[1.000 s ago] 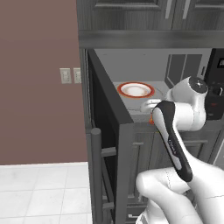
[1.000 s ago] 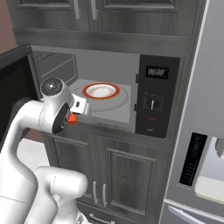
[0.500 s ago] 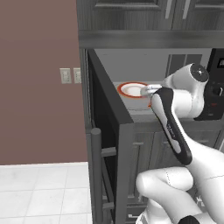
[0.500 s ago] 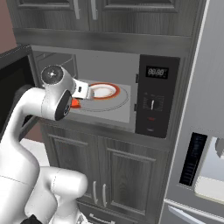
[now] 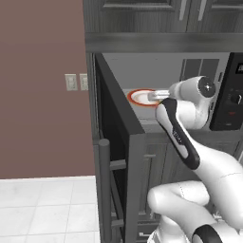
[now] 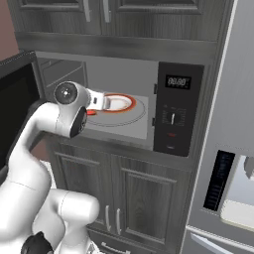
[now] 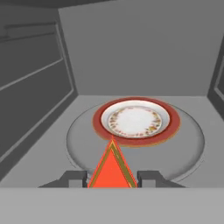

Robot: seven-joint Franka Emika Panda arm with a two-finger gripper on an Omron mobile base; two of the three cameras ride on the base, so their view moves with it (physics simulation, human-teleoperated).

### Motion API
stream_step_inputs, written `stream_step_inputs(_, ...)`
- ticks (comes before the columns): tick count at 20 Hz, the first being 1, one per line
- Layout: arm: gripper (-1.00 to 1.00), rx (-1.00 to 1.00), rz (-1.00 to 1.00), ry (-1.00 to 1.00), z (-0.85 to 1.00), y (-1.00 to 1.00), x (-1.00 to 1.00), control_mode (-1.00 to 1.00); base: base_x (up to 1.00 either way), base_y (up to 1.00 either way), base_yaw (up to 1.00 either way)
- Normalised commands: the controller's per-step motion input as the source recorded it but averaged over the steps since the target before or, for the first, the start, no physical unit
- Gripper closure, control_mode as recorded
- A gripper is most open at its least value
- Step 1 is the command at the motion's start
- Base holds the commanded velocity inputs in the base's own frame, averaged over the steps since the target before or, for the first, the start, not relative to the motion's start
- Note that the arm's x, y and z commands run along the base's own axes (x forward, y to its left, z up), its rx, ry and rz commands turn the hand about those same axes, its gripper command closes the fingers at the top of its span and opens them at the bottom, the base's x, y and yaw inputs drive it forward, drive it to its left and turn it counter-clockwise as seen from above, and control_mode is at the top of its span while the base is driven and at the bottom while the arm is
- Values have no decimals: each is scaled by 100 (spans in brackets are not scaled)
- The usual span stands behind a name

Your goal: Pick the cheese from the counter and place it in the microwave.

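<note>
Home kitchen: built-in microwave [image 6: 149, 114], dark panelled cabinets [image 6: 124, 198], fridge [image 6: 228, 149], tiled floor [image 5: 47, 209].

microwave [image 6: 149, 99]: set under upper cabinets [image 6: 124, 15], above lower cabinets [image 6: 124, 198]
plate [image 7: 135, 120]: in microwave, on turntable [image 7: 183, 144]
cheese [image 7: 112, 168]: inside microwave, before plate
door [image 5: 116, 156]: swung open, left of microwave

Red-orange cheese [image 7: 111, 169] with yellow edging, red-rimmed white plate [image 7: 136, 120] with speckled brown ring, light grey microwave [image 7: 131, 52] cavity, black control panel [image 6: 174, 115], dark cabinets [image 6: 124, 203]
</note>
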Motion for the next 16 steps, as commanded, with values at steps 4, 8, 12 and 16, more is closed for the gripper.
stream_step_inputs(4,100,0,0,10,26,0,77,-100,0,0,0)
stream_step_inputs(8,100,0,0,19,10,0,66,-100,0,0,0)
stream_step_inputs(12,100,0,0,4,-26,0,28,-100,0,0,0)
stream_step_inputs(16,100,0,0,0,-41,0,10,-100,0,0,0)
